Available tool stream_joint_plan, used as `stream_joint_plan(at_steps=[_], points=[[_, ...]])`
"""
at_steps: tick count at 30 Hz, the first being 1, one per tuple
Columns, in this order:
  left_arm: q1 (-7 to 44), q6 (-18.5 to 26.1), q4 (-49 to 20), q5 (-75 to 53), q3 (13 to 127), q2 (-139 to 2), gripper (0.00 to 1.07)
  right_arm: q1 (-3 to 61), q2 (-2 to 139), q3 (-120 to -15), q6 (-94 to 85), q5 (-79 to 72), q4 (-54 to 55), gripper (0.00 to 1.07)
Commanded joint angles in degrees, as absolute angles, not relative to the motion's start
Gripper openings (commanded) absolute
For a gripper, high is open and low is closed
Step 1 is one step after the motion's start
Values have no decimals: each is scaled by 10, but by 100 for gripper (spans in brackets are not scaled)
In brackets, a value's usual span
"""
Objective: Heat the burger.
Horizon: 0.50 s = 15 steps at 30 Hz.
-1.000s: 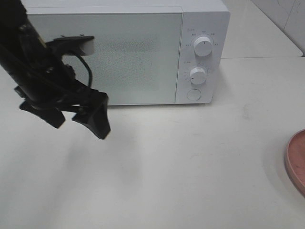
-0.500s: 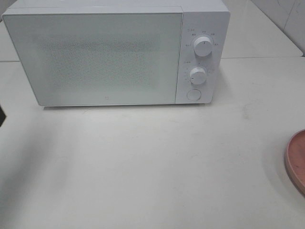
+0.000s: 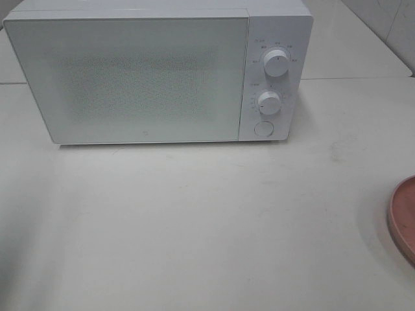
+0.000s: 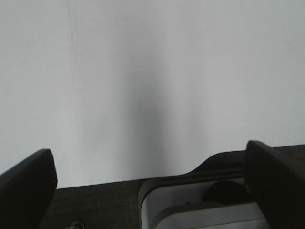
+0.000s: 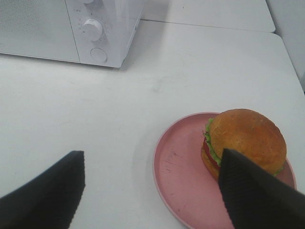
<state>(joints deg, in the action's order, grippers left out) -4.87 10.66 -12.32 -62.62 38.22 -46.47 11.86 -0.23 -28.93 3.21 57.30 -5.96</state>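
Note:
The burger, with a golden-brown bun, green lettuce and red tomato, sits on a round pink plate in the right wrist view. My right gripper hangs open above the table and the plate's near rim, with one finger overlapping the burger's side and nothing between its fingers. My left gripper is wide open over bare white table. Neither gripper shows in the exterior high view, and the burger is out of that frame.
A white microwave stands at the back with its door shut, two knobs and a round button on its right panel. The pink plate's rim shows at the right edge.
My left arm, which stood in front of the microwave's left side a second ago, has pulled out of the exterior high view to the left.

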Motion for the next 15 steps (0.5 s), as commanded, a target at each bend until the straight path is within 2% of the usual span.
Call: stream_joint_plan(at_steps=[1, 6, 15], points=[[-50, 105, -123, -614, 354, -407, 100, 115, -18, -287, 33, 569, -64, 75], [-50, 103, -120, -617, 297, -256, 100, 115, -18, -287, 33, 569, -64, 75], [-50, 102, -111, -617, 297, -74, 100, 115, -18, -287, 33, 569, -64, 75]])
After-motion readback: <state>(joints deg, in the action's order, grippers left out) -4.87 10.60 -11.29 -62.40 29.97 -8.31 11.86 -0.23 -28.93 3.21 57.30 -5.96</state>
